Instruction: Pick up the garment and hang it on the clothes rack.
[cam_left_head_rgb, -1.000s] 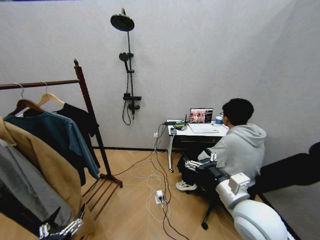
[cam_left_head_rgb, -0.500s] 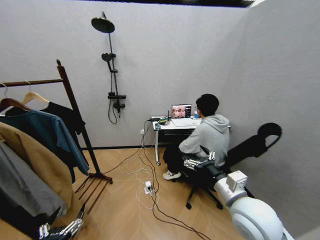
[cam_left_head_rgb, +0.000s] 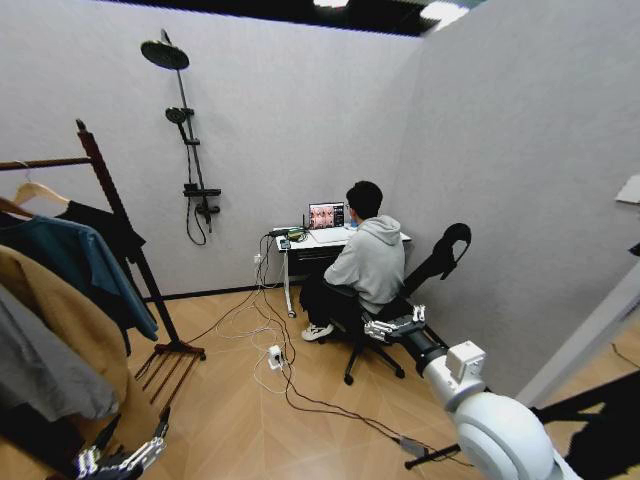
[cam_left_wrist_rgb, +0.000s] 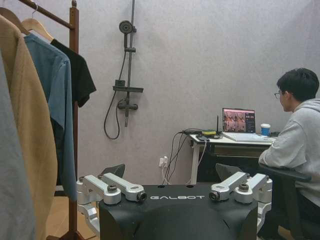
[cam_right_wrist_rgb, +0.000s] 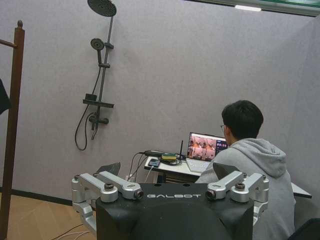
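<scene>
Black garment (cam_left_head_rgb: 100, 225) farther left now

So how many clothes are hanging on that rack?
4 that I can see on the clothes rack: the garment nearest the post, then a teal shirt, a tan coat and a grey piece. More may hang beyond the picture's left edge.

The clothes rack (cam_left_head_rgb: 125, 250) stands on the wooden floor (cam_left_head_rgb: 260, 420), carrying hung clothes.
</scene>
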